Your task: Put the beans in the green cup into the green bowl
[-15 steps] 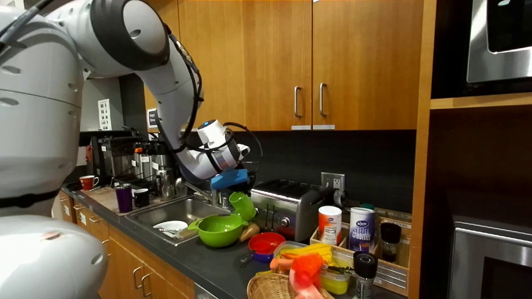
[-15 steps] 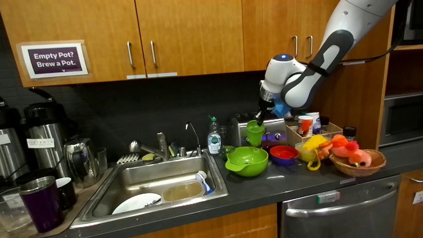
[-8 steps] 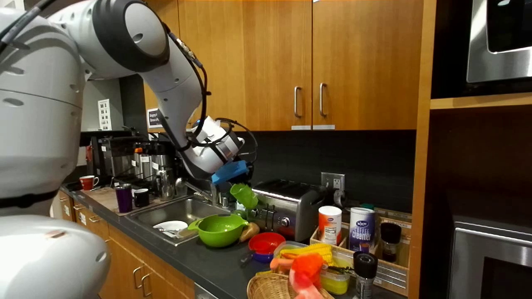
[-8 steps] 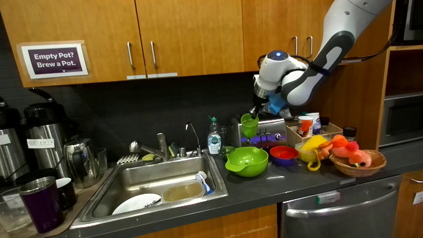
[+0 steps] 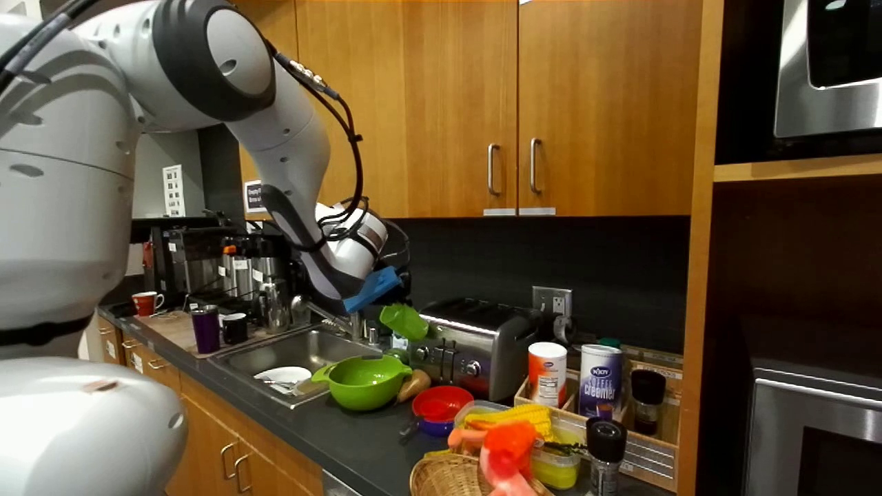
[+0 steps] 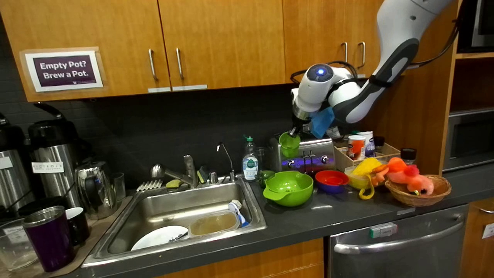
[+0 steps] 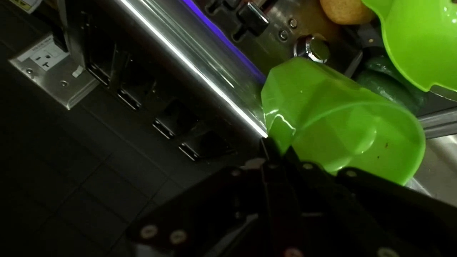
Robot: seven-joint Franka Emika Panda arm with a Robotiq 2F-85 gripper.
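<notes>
My gripper (image 7: 278, 151) is drawn nearly together, its two dark fingertips pinching the wall of the green cup (image 7: 342, 121). In the wrist view the black linkages fill the lower part and cover a stretch of the cup, so how deep the grip reaches is hidden from me; in an exterior view the blue piece (image 5: 372, 288) on the wrist blocks the fingers. The cup is held off the counter (image 6: 355, 212), tilted well over, in front of the toaster (image 6: 318, 154) and masking part of its face; whether its base touches the metal I can't judge. I can look into its mouth from the wrist, where a couple of dark specks show on the inner wall, too small for me to call beans. The green bowl (image 6: 293, 200) stands upright on the counter, lower than the cup and apart from it; I can't tell whether the cup's mouth lies over its rim. The wrist view cuts the bowl off at the top and right edges. Between the two there, a dark green rounded thing (image 7: 391, 84) is half covered, and an orange-brown one (image 7: 346, 9) is cropped by the top edge. The woven basket (image 5: 441, 475) runs off the bottom in an exterior view.
</notes>
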